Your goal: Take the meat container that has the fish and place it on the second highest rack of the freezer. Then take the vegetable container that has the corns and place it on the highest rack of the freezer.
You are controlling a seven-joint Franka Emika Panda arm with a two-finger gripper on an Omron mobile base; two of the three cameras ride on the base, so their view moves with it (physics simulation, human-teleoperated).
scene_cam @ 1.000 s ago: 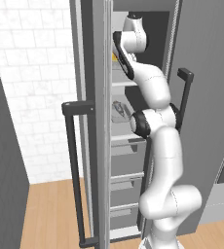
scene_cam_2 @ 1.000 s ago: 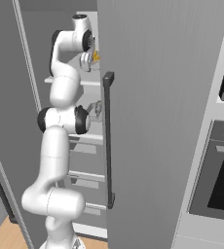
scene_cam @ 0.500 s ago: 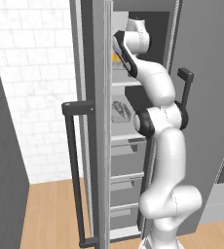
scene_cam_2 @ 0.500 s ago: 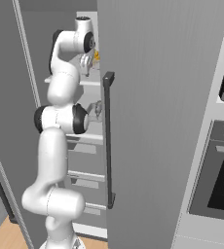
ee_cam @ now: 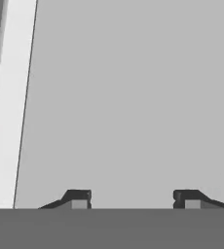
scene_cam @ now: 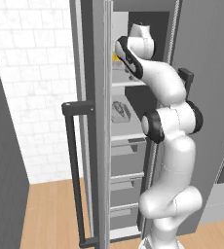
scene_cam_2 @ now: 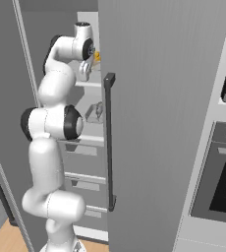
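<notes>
Two containers are shelved inside the freezer point(scene_cam: 92, 121), listed left to right from the left base view.

Item 1, open door with black bar handle point(scene_cam: 74, 170): stands ajar at the left.

Item 2, the highest rack point(scene_cam: 126, 83): a touch of yellow, most likely the corns point(scene_cam: 115, 57), rests on it just beside the arm's wrist; the same yellow shows beside the wrist in the right base view point(scene_cam_2: 97, 56). Since a second ago the yellow has stayed where it was while the wrist has shifted slightly, which suggests the vegetable container is already set down.

Item 3, the second highest rack point(scene_cam: 128, 137): a pale tray point(scene_cam: 119, 112) with a slender grey form, probably the fish (too small to be sure), sits on it.

Item 4, gripper point(ee_cam: 132, 199): fingertips well apart, nothing between them, touching nothing, facing a plain grey surface (which one cannot be told) with a pale strip at its left.

Judgement: both placements appear done; the arm needs only to draw clear of the shelves without knocking the corn container.
</notes>
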